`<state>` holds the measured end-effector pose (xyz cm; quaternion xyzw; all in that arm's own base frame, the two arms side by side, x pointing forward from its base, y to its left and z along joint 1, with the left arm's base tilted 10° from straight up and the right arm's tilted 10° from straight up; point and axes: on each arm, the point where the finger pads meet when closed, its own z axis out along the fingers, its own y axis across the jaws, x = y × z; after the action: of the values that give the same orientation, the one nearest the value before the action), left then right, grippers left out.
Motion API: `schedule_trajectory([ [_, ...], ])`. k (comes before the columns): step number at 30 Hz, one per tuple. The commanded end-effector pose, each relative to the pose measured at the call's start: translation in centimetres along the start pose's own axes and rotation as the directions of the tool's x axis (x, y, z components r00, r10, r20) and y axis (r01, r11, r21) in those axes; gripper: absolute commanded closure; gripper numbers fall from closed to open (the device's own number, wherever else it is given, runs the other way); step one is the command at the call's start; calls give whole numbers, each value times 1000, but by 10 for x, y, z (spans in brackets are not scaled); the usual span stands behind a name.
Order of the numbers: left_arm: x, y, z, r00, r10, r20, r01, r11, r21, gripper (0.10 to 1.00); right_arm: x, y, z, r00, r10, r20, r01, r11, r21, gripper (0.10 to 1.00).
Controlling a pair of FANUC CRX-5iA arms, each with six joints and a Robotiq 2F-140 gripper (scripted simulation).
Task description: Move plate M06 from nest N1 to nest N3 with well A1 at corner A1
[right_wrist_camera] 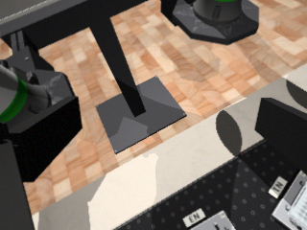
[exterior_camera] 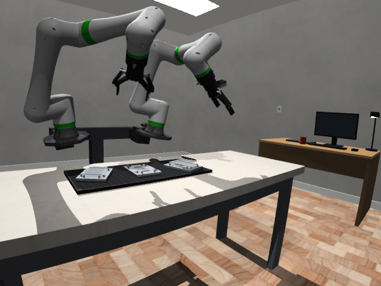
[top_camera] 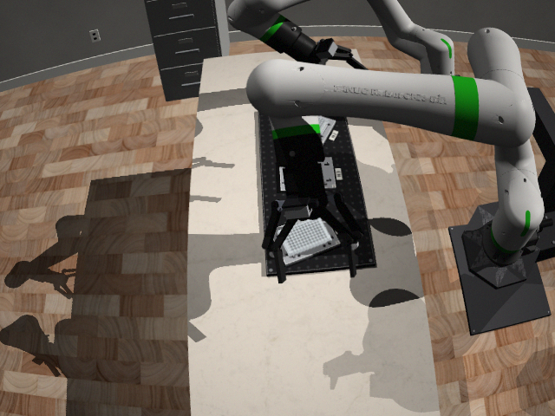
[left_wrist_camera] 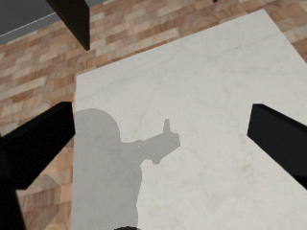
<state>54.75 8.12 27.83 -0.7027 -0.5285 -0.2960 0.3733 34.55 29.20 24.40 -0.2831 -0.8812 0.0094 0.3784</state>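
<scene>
Plate M06 [top_camera: 309,236] [exterior_camera: 183,164], pale and many-welled, sits on nest N1 at one end of the deck; its edge shows in the right wrist view [right_wrist_camera: 300,211]. Landing nest N3 [top_camera: 329,172] [exterior_camera: 140,171] is empty in the middle; its sign [right_wrist_camera: 194,218] appears upside down. Plate M09 [top_camera: 325,126] [exterior_camera: 95,171] sits on N2 at the other end, partly hidden in the top view. Plate labels and A1 marks are not legible. My left gripper [top_camera: 316,271] [exterior_camera: 224,107] [left_wrist_camera: 162,119] is open, high, tilted towards the table's end. My right gripper [exterior_camera: 132,95] [right_wrist_camera: 168,113] is open, high above the table.
The black perforated deck [top_camera: 365,243] [exterior_camera: 107,183] lies on the pale table [top_camera: 269,349] [exterior_camera: 261,172]. Both arm bases stand along one long side, joined by a dark stand [right_wrist_camera: 115,67]. The left arm's forearm crosses above the deck in the top view. A desk [exterior_camera: 319,154] stands beyond the table.
</scene>
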Motion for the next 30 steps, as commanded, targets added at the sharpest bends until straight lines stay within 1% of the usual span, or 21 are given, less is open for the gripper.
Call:
schedule_trajectory([
  [1,1,0,-1,1000,-2,0,2,1000,-1,98,0,0,-1,1000,-1,1,1,1000,-1,98],
  [30,1,0,-1,1000,-2,0,2,1000,-1,98,-2,-1,-3,1000,-11,2,11,1000,-7,98],
])
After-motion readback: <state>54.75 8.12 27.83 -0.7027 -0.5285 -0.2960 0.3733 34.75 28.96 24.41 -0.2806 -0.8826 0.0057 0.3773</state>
